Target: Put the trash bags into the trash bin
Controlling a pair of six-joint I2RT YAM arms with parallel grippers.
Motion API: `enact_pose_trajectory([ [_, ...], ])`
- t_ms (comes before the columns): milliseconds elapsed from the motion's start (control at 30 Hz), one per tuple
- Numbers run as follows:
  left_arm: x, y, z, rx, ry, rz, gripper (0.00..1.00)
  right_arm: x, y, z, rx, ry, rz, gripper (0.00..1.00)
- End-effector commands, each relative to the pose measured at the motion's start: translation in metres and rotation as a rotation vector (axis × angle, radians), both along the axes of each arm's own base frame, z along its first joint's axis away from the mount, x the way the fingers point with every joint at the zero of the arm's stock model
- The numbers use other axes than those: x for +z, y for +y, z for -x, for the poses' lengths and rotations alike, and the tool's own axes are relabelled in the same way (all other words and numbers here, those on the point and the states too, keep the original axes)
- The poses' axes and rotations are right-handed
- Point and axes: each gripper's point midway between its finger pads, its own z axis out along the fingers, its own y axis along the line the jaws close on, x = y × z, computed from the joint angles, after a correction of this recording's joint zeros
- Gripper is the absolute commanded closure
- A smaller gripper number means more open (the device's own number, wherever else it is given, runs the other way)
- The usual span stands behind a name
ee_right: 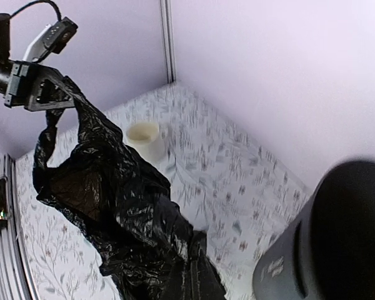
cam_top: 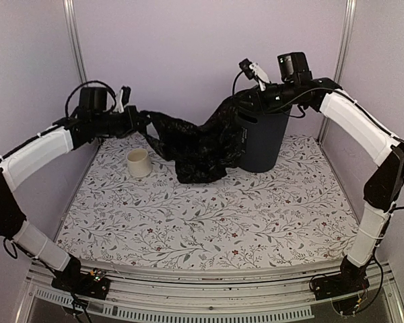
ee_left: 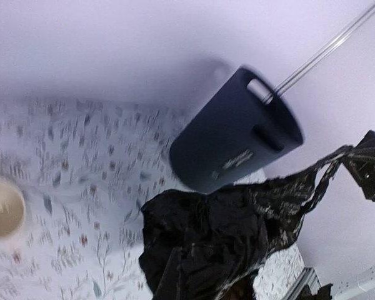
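I see my left gripper (ee_right: 57,94) best from the right wrist camera: its fingers are pinched closed on a gathered corner of the trash bag (cam_top: 195,145), raised above the left rear of the table (cam_top: 209,222). From the left wrist camera, my right gripper (ee_left: 353,159) is likewise clamped on the opposite corner, which is pulled into a thin, taut strip. In the overhead view that gripper sits high at the left side of the bin's rim; I cannot tell whether it is over the opening or just beside it. The bag is thin, glossy black plastic, heavily wrinkled. It hangs between the two grippers like a hammock, and its sagging middle hangs in the air above the table just left of the bin (cam_top: 264,142), touching or nearly touching its wall. The bin is dark grey and round and tapers toward its base. It stands upright at the right rear of the table, with an oval handle cut-out near the rim. Below that cut-out is a line or two of small white print, too blurred to read from either wrist camera. A small cream cup (cam_top: 139,163) stands upright near the left rear, apart from the bag. The table is covered by a white cloth printed with grey vines and small red flowers.
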Motion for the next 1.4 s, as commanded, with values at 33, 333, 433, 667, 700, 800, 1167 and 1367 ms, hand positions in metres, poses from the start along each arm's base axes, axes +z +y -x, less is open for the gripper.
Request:
enact_pose_trajectory([
  [33,0.225,-0.014,0.059,-0.050,-0.555,-0.026,1.00,0.174,-0.001,0.062,0.161,-0.420,-0.179,0.98],
  [333,-0.038,-0.010,0.064,0.012,-0.201,-0.380,1.00,-0.071,0.014,0.059,0.181,0.003,0.005,0.98],
  [433,-0.122,-0.022,0.104,-0.089,0.020,-0.252,1.00,-0.172,0.008,0.092,0.200,0.293,0.122,0.98],
  [667,-0.010,-0.020,0.125,-0.081,-0.278,-0.195,1.00,-0.073,0.008,0.149,0.484,0.099,-0.007,0.98],
  [700,-0.003,-0.018,0.123,-0.071,-0.294,-0.203,1.00,-0.060,0.010,0.149,0.497,0.082,-0.028,0.98],
  [800,0.005,-0.017,0.119,-0.070,-0.294,-0.205,1.00,-0.036,0.013,0.145,0.520,0.087,-0.099,0.98],
  [1167,-0.061,-0.004,0.063,-0.054,-0.042,-0.072,1.00,-0.057,0.013,0.026,0.187,0.238,-0.141,0.98],
  [1367,0.021,-0.005,-0.005,-0.076,-0.170,-0.059,1.00,-0.021,0.024,-0.029,0.110,0.121,-0.166,0.98],
])
